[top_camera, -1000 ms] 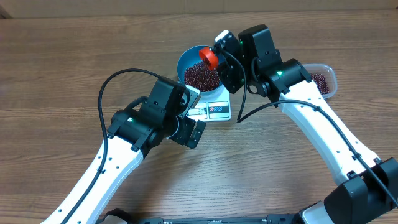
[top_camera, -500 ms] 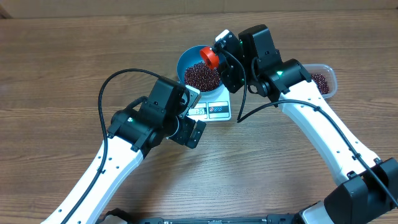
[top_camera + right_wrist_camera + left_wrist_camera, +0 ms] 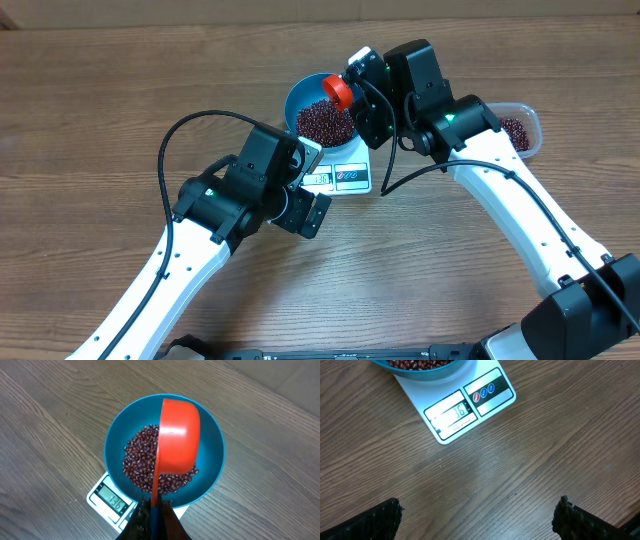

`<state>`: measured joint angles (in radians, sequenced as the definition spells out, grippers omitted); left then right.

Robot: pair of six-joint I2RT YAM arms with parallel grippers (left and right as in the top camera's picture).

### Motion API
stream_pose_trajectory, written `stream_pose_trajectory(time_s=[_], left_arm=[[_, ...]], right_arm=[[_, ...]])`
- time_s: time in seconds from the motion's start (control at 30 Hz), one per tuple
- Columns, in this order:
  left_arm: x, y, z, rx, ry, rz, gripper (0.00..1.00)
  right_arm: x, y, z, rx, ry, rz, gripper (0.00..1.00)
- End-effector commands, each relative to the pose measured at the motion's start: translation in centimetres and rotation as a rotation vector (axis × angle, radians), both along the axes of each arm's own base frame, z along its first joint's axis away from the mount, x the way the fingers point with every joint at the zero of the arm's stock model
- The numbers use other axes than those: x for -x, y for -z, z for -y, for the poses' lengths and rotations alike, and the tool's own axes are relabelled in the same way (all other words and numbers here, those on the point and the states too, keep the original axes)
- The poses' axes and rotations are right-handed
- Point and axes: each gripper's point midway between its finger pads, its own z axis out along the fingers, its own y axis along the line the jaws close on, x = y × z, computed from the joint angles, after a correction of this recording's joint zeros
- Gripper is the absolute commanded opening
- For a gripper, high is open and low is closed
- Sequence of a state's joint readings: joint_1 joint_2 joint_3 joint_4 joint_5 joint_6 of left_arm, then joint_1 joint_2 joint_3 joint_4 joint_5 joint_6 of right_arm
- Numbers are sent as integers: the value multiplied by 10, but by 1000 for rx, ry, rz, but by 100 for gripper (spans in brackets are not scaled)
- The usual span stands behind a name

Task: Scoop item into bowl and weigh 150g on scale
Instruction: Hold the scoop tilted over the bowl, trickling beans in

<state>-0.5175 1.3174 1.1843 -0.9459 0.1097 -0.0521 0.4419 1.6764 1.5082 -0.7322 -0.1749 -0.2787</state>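
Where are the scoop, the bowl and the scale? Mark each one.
scoop [image 3: 179, 430], right wrist view, back of its red cup.
bowl [image 3: 214, 455], right wrist view, bare blue inner wall.
scale [image 3: 452, 413], left wrist view, its display window.

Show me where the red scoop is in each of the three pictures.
Overhead: red scoop upper middle, over the blue bowl's right edge.
Left wrist: not in it.
Right wrist: centre, above the beans, handle in the right gripper.
Shared landmark: the white scale, under the bowl in all three.
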Motion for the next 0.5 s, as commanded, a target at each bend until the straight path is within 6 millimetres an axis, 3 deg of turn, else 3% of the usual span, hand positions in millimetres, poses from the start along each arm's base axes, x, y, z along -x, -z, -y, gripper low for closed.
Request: stream_pose_trajectory(time_s=[0.0, 0.07, 0.17, 0.47], left_arm=[[1, -2, 4, 13, 11, 3, 100], [1, -2, 4, 13, 11, 3, 100], [1, -2, 4, 13, 11, 3, 100], [1, -2, 4, 13, 11, 3, 100]], right_arm=[[8, -22, -7, -9, -92, 49, 4], [5, -20, -3, 7, -66, 52, 3], [-12, -24, 12, -8, 124, 59, 4], [-9, -24, 7, -20, 92, 53, 4]])
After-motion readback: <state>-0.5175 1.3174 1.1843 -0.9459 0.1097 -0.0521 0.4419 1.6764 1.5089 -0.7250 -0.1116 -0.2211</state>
